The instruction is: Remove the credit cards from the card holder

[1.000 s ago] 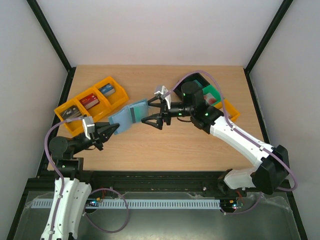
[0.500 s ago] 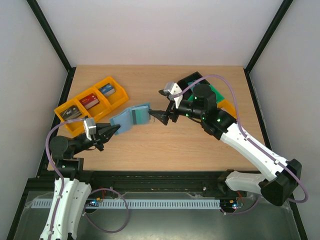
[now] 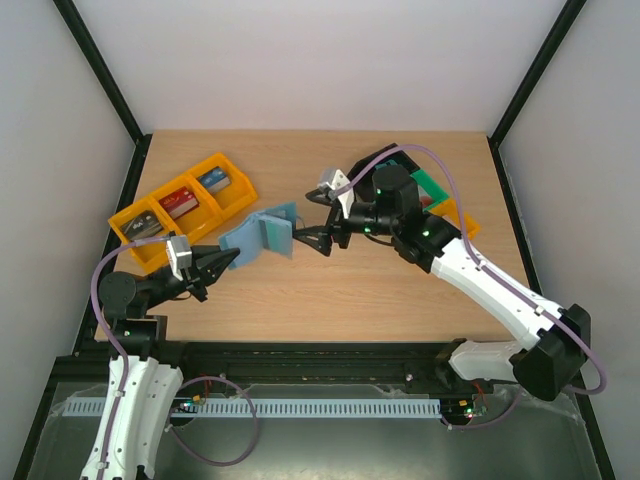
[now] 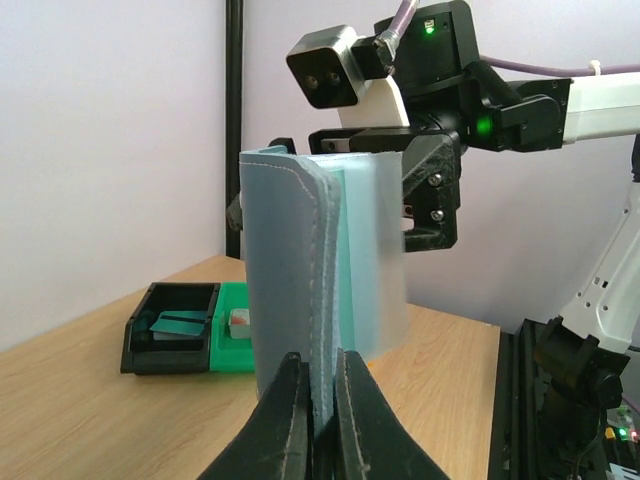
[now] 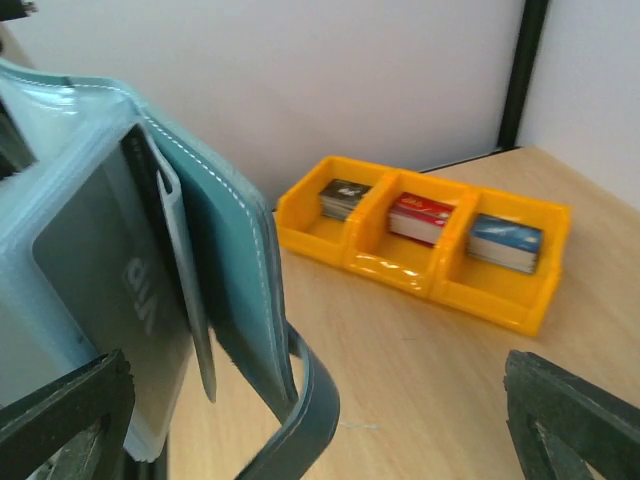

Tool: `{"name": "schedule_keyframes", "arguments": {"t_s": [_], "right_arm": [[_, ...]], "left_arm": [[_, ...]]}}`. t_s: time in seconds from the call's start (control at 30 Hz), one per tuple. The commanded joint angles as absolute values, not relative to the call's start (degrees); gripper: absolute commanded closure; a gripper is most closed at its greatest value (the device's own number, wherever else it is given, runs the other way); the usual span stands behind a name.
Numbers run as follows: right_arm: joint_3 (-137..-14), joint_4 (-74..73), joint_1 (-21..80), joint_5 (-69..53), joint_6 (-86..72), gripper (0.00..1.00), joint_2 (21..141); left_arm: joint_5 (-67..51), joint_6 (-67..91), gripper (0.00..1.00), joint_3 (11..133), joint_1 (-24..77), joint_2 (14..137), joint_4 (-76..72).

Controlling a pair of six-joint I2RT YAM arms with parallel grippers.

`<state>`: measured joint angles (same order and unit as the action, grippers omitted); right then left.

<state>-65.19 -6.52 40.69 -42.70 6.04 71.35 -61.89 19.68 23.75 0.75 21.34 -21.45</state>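
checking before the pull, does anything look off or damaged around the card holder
Nothing is spilled or damaged. The card holder is held upright on edge, pinched at its lower edge by the left fingers, half open toward the spread right fingers. Its closing tab hangs loose.

The card holder [image 4: 285,290] is pale blue-teal with lighter stitching along its edges. The yellow-orange trays [image 5: 400,280] hold a grey block [image 5: 341,197], a red block [image 5: 421,217] and a blue block [image 5: 505,241]. The worktop [image 3: 340,290] shows light wood grain.
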Motion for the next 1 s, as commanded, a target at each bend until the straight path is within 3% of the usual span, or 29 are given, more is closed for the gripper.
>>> {"name": "schedule_keyframes", "arguments": {"t_s": [0.0,0.53,0.73,0.97], "right_arm": [[-66.6,-4.3,41.4,-50.0,3.4,0.01,72.6],[-65.6,-1.3,42.1,-50.7,1.3,0.01,72.0],[-64.5,-5.2,42.2,-46.4,4.8,0.01,69.3],[-63.8,-11.8,42.1,-39.5,10.5,0.01,66.4]], "left_arm": [[-62.4,18.9,0.98,25.2,1.1,20.5,-23.5],[-61.1,21.2,0.98,23.8,1.1,19.9,-24.5],[-56.8,31.7,0.98,21.7,1.1,20.2,-30.7],[-55.1,32.3,0.98,20.1,1.1,19.9,-31.7]]}}
